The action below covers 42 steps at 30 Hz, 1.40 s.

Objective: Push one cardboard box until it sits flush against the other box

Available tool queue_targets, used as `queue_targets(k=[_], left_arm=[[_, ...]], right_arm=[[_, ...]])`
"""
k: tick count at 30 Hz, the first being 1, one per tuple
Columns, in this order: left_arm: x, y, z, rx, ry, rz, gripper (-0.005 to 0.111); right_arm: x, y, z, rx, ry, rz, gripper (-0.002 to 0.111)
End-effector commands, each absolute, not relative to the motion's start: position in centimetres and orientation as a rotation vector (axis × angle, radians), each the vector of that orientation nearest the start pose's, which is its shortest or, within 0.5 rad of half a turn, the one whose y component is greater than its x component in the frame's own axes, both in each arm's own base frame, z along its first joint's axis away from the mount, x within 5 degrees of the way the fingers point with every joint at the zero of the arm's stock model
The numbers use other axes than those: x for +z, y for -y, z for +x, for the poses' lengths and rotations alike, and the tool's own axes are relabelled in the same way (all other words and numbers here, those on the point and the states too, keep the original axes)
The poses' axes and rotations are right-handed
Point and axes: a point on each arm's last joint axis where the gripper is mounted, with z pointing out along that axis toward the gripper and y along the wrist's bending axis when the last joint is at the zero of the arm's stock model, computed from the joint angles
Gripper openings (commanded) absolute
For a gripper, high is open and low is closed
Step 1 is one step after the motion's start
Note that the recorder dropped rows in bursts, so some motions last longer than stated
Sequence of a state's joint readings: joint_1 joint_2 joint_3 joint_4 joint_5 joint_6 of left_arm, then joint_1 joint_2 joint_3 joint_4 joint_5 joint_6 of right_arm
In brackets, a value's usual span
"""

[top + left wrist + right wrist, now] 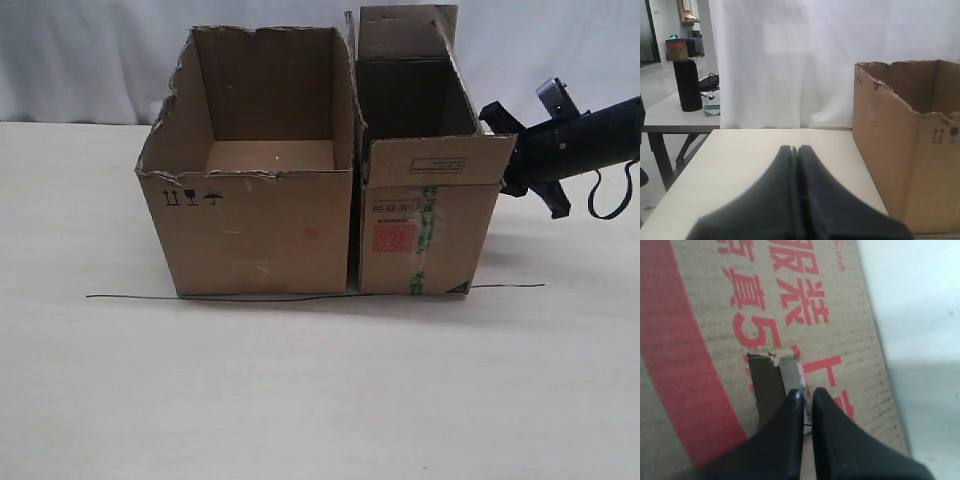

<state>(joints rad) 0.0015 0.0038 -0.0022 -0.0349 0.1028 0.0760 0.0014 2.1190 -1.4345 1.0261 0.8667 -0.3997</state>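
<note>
The cardboard box (425,215) with its red square label and green-striped tape stands right of the other box (260,200), the wider one with a torn rim. Their sides look pressed together, with only a thin dark seam between them. My right gripper (493,113) is shut with nothing held, at the narrow box's right wall near its upper edge. In the right wrist view its fingertips (807,392) point at the red print on the cardboard box (765,315), by a small torn hole. My left gripper (795,148) is shut and empty over the table, left of the other box (910,150).
A thin black line (250,298) runs across the table under the boxes' front faces. A white curtain (90,50) hangs behind. The left wrist view shows the table's left edge (685,172) and a grey side table (675,112) with a black cylinder (688,85).
</note>
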Motion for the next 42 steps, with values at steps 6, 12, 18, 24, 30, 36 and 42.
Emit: queue_targets(k=[6, 12, 18, 24, 30, 36, 42], left_arm=[[20.4, 0.0, 5.6, 0.030, -1.582, 0.027, 0.000], [20.5, 0.0, 5.6, 0.030, -1.577, 0.027, 0.000], [20.5, 0.0, 5.6, 0.030, -1.577, 0.027, 0.000], [20.5, 0.0, 5.6, 0.030, -1.577, 0.027, 0.000], [20.5, 0.0, 5.6, 0.030, -1.577, 0.027, 0.000], [20.4, 0.0, 5.6, 0.030, -1.582, 0.027, 0.000], [20.4, 0.0, 5.6, 0.030, -1.582, 0.027, 0.000]], right_arm=[[15.9, -7.4, 42.7, 1.111, -2.677, 0.376, 0.005], [16.5, -5.6, 43.3, 0.994, -2.630, 0.389, 0.005], [27.9, 2.9, 39.0, 0.568, -2.461, 0.250, 0.005], [35.5, 0.9, 25.0, 0.417, -2.133, 0.171, 0.005], [35.7, -3.7, 12.4, 0.392, -1.976, -0.248, 0.005], [33.0, -4.2, 8.0, 0.394, -1.929, -0.403, 0.005], [31.8, -3.6, 5.4, 0.346, -1.854, -0.423, 0.005]])
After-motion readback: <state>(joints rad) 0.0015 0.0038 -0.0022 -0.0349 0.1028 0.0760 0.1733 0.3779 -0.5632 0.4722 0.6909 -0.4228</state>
